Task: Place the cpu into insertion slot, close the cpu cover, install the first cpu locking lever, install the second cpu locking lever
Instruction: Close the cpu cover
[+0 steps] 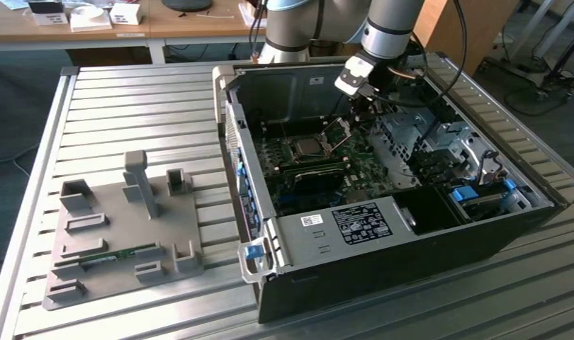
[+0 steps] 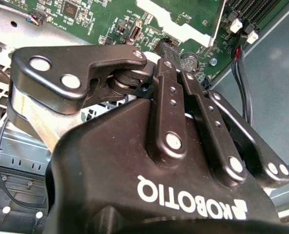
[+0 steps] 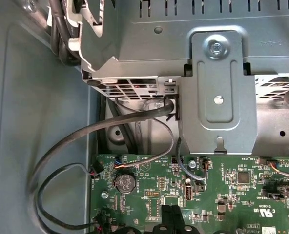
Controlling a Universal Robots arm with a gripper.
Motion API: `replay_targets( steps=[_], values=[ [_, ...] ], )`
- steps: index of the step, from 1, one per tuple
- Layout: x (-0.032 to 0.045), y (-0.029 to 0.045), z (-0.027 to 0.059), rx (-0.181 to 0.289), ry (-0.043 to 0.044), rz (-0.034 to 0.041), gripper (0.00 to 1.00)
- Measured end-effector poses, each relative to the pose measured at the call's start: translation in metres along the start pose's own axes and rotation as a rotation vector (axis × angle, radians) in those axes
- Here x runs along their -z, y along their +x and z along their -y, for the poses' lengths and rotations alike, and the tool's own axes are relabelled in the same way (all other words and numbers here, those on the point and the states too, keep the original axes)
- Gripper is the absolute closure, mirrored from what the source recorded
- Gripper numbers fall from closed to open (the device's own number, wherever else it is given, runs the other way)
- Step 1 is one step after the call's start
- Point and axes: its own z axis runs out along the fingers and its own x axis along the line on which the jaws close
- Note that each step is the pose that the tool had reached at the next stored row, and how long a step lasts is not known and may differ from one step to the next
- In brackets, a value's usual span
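Observation:
In the exterior view the cpu [image 1: 309, 146] lies flat in its socket on the green motherboard [image 1: 358, 166] inside the open computer case [image 1: 382, 234]. The cpu cover [image 1: 339, 132] stands tilted up on the side of the socket toward the exterior view's right. My gripper [image 1: 362, 110] hangs over the board just past the raised cover, above it and a little toward the exterior view's right. The second wrist view shows its black fingers [image 2: 170, 87] drawn together at the tips [image 2: 166, 48], with nothing held. The same fingertips [image 3: 171, 219] hover over the board in the first wrist view.
A grey metal drive cage [image 1: 414, 131] and black cables [image 3: 66, 146] crowd the case beside the gripper. A grey fixture plate [image 1: 117, 234] holding a memory stick [image 1: 108, 256] lies on the slatted metal table [image 1: 126, 106]. A wooden desk [image 1: 126, 21] stands behind.

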Motion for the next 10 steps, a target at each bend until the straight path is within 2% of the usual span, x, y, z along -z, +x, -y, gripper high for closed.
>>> replay_targets(
  steps=[10],
  values=[
    [0.0000,0.0000,0.0040,0.000,-0.0033,0.0001,0.89]
  ],
)
